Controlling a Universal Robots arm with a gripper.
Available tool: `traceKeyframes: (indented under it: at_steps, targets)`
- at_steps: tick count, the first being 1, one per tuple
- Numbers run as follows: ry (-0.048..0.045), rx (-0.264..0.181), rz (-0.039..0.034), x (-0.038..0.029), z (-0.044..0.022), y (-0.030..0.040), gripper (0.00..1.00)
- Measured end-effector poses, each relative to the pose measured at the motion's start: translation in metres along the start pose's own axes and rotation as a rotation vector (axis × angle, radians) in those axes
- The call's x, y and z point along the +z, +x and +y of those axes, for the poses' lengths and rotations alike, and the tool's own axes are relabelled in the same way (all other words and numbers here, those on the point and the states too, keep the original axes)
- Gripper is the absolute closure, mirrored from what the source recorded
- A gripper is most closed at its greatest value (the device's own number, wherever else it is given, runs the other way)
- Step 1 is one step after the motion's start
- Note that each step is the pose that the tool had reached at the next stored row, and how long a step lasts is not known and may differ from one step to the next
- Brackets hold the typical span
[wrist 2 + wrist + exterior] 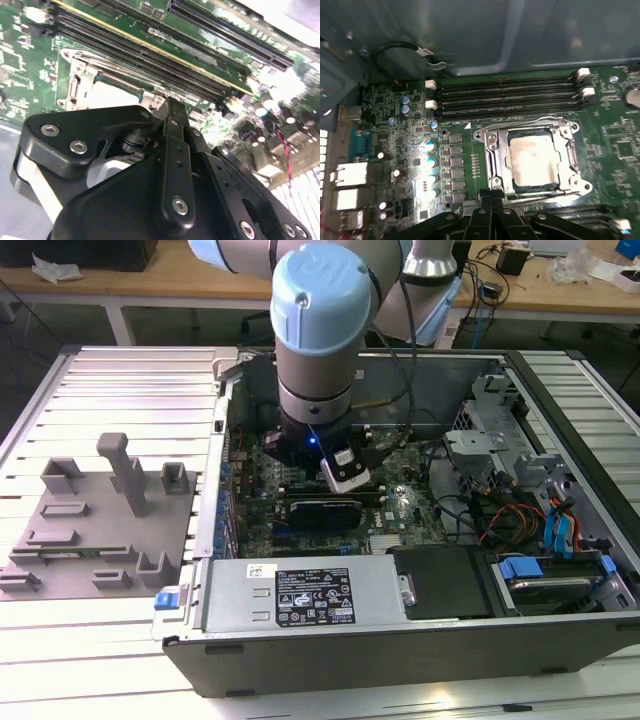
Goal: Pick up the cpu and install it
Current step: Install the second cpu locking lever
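The cpu (532,160), a small silver-white square, lies flat inside the metal socket frame (490,150) on the green motherboard (395,135). My gripper (491,194) hangs just beside the frame's edge in the first wrist view. Its black fingers are drawn together with nothing between them. The same socket frame (75,82) shows past the gripper (167,102) in the second wrist view. In the exterior view the arm reaches down into the open computer case (420,640). There the gripper (305,455) sits low over the board's middle.
Long memory slots (510,97) run beside the socket. A grey fixture tray (100,530) lies on the table at the exterior view's left. The power supply (300,595) and the drive bays with cables (560,540) crowd the case's near and right sides.
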State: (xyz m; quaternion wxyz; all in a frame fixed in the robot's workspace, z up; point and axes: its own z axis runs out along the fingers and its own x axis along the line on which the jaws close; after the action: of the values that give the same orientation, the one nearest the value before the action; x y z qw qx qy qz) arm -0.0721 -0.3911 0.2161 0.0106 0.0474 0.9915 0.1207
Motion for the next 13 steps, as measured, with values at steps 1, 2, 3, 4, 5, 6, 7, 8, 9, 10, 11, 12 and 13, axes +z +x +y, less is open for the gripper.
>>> traceKeyframes:
  at_steps: [1,2,3,4,5,6,7,8,9,10,11,12,13]
  targets:
    - [0.0075,0.001,-0.0008,-0.0026,0.0006,0.0000,0.89]
    - [0.0202,0.002,-0.0026,-0.0064,0.0016,-0.0002,0.89]
    - [0.0309,0.004,-0.0040,-0.0093,0.0024,-0.0003,0.89]
    - [0.0397,0.005,-0.0051,-0.0114,0.0028,-0.0004,0.89]
    - [0.0584,0.008,-0.0077,-0.0155,0.0039,-0.0006,0.89]
    - [0.0676,0.014,-0.0100,-0.0161,0.0042,-0.0021,0.89]
    - [0.0679,0.020,-0.0113,-0.0160,0.0047,-0.0063,0.89]
    - [0.0679,0.023,-0.0119,-0.0158,0.0051,-0.0098,0.89]
    - [0.0680,0.025,-0.0122,-0.0156,0.0055,-0.0127,0.89]
    - [0.0680,0.028,-0.0129,-0.0153,0.0062,-0.0175,0.89]
    - [0.0680,0.031,-0.0136,-0.0149,0.0070,-0.0229,0.89]
    - [0.0681,0.034,-0.0142,-0.0145,0.0078,-0.0281,0.89]
    - [0.0681,0.036,-0.0147,-0.0140,0.0089,-0.0322,0.89]
